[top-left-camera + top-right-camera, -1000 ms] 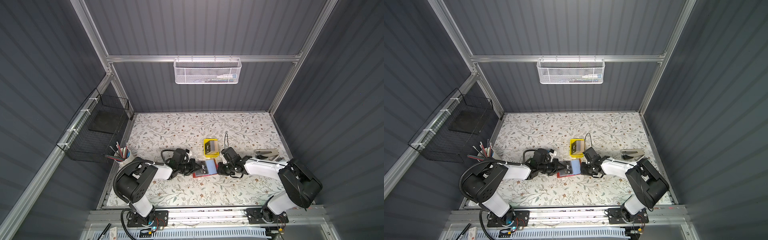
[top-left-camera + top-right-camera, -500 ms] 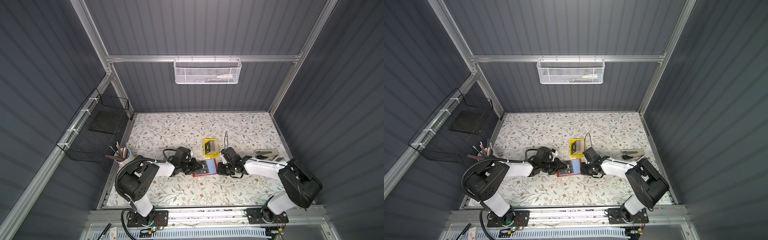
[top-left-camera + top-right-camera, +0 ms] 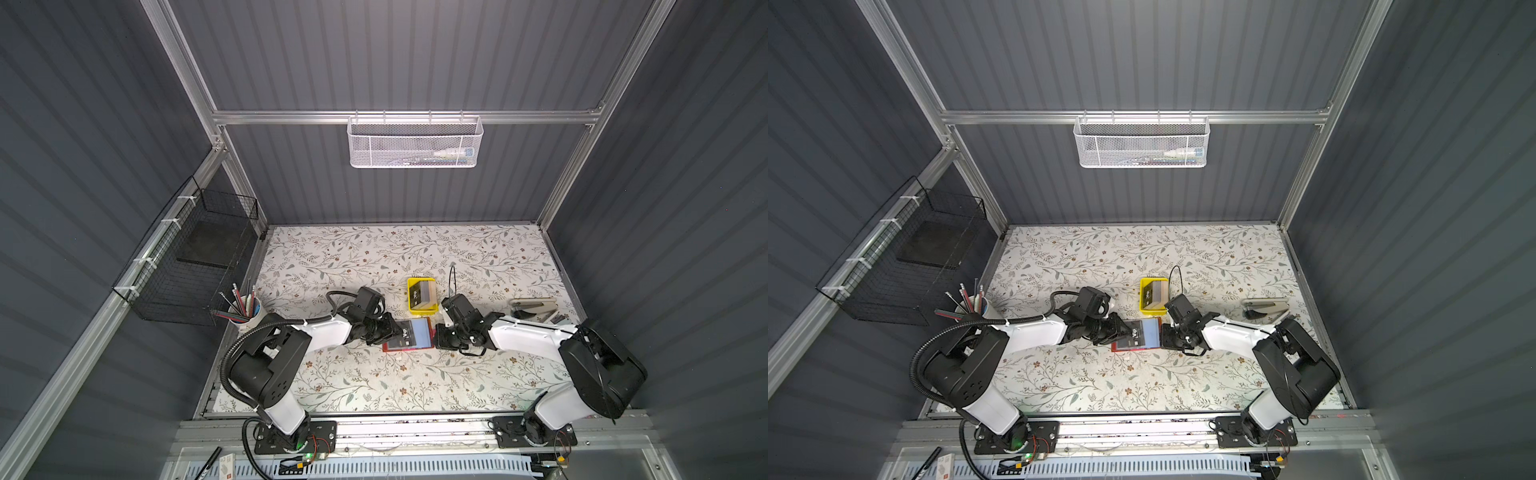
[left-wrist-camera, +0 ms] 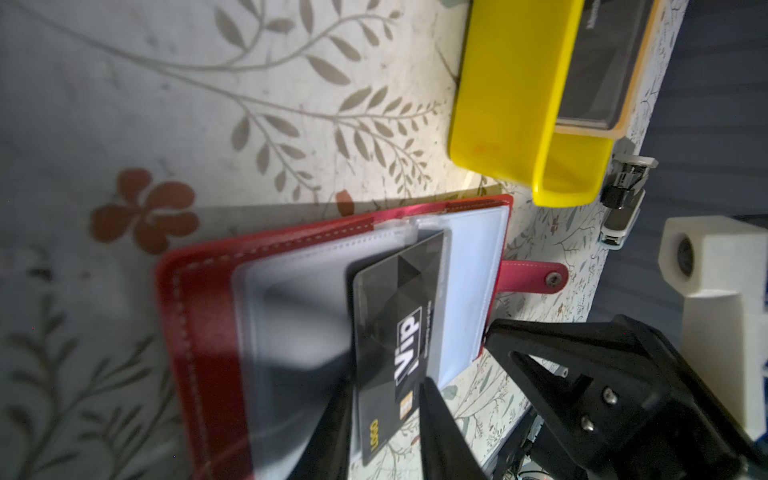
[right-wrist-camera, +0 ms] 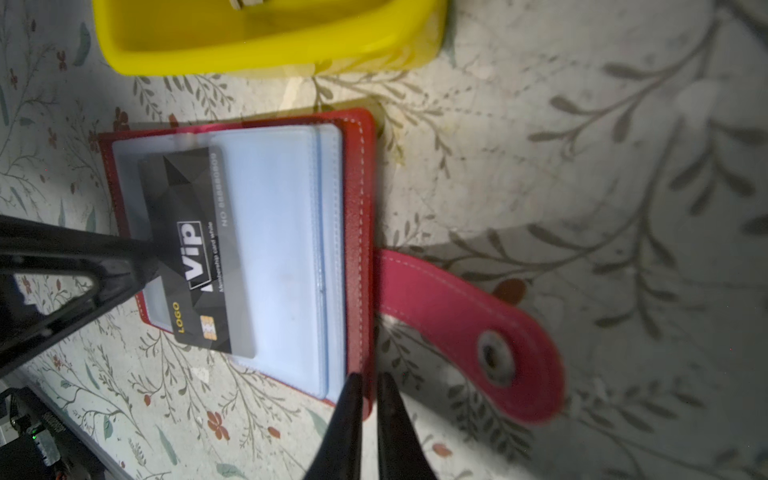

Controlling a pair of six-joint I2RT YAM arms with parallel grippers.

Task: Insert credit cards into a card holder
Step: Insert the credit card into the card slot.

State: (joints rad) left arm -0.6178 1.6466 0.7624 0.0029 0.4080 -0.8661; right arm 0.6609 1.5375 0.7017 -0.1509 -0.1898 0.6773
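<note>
The red card holder (image 3: 399,348) lies open on the floral table, its clear sleeves (image 5: 282,249) facing up and its strap (image 5: 457,316) spread out to one side. A black "Vip" credit card (image 4: 395,316) sits partly inside a sleeve, its logo end sticking out. My left gripper (image 4: 384,378) is open, with that end of the card lying between its parted fingers. My right gripper (image 5: 370,376) is shut on the holder's red cover edge next to the strap. In both top views the grippers (image 3: 392,330) (image 3: 1163,334) meet at the holder from opposite sides.
A yellow tray (image 3: 422,309) with more credit cards (image 3: 424,292) stands just behind the holder. A stapler (image 3: 534,305) lies at the right. A pen cup (image 3: 247,313) stands at the left edge under a black wire basket (image 3: 187,266). A white mesh basket (image 3: 413,143) hangs on the back wall.
My left gripper moved right toward the holder with the card, and its jaws have parted. The right gripper stayed on the cover edge.
</note>
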